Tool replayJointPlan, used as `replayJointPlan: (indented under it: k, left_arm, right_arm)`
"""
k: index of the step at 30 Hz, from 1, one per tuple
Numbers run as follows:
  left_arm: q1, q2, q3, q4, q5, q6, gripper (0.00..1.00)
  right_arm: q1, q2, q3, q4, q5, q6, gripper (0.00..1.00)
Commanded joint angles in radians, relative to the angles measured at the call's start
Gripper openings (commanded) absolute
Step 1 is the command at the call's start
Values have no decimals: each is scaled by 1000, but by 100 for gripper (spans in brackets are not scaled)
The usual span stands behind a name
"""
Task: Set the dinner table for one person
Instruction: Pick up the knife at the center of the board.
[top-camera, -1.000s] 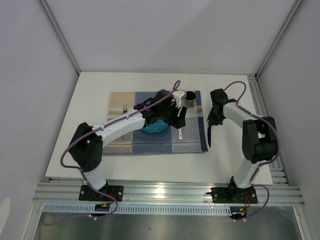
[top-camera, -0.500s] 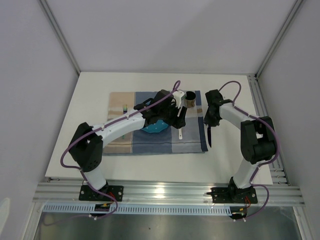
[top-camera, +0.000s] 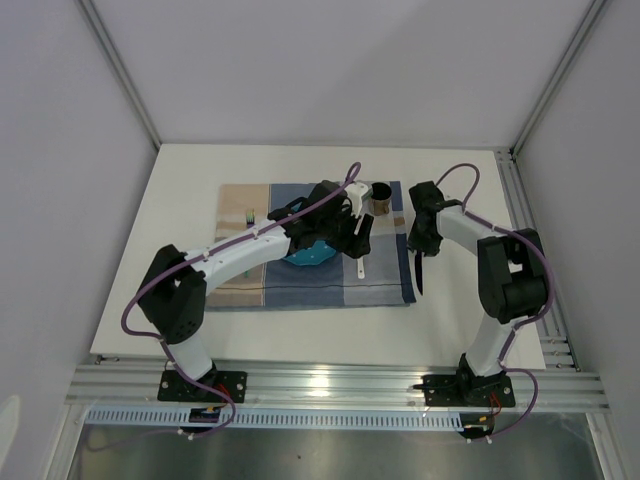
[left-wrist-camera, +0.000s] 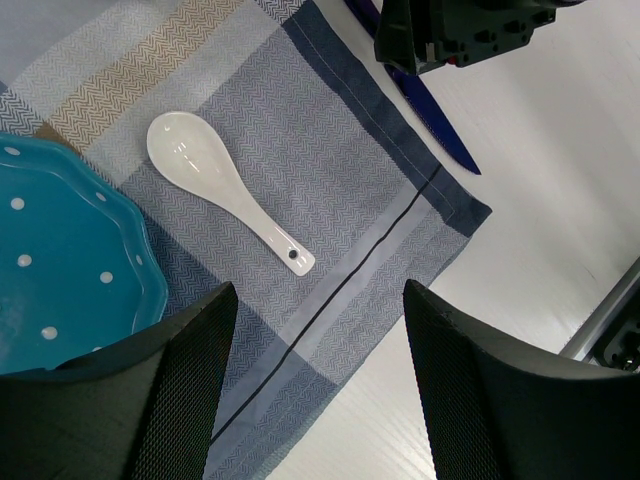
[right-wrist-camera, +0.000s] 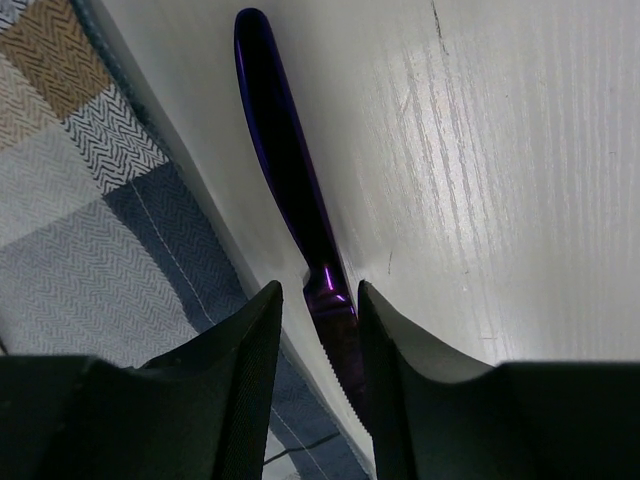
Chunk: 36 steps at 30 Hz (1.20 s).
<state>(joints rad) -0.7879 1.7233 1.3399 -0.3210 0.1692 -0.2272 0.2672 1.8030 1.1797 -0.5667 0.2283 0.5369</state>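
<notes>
Spoon (left-wrist-camera: 225, 190): one; knife (right-wrist-camera: 290, 170): one (purple).

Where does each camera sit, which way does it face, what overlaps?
Top external: above and behind, looking down on the white tabletop, checked cloth placemat, left arm and right arm.
Left wrist: down past the open left gripper at a white ceramic spoon, teal dotted plate.
Right wrist: down past the right gripper straddling a dark purple knife.
Shared: that knife appears in every view.

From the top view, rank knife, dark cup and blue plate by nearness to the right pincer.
1. Knife, directly at the right pincer, beside the placemat.
2. Dark cup, placemat's far right corner.
3. Blue plate, mid-placemat.
</notes>
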Motion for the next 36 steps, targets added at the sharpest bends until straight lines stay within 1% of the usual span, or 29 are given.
replayJointPlan:
  k: [1,11,14,19,22,25,28,32,36]
  left_arm:
    - [-7,-24,1,31,13,14,72]
    - [-7,-24,-2,33,13,15,72]
    - [-7,-27,-4,33,13,19,72]
    - [-7,-30,-7,31,9,20,72]
    - [-7,-27,-7,33,10,20,72]
    - [-7,-25,-7,34,10,20,72]
    - [-7,-24,-4,33,13,19,72]
    - [-7,-21,-10,33,13,19,72]
    - [-7,-21,-4,31,13,17,72]
  right_arm:
    - [7,22,11,10,25,-17,39]
    - [6,47,6,27,16,-25,35]
    - [4,53,6,31,14,-26,30]
    - [1,56,-2,36,3,-26,25]
    - [-2,56,-8,39,-3,-26,21]
    - [-3,59,-11,37,-6,-26,14]
    - [-8,58,-12,36,-9,-29,9]
    - [-8,47,-12,37,-14,-28,5]
    - [-10,39,-5,33,-17,-28,4]
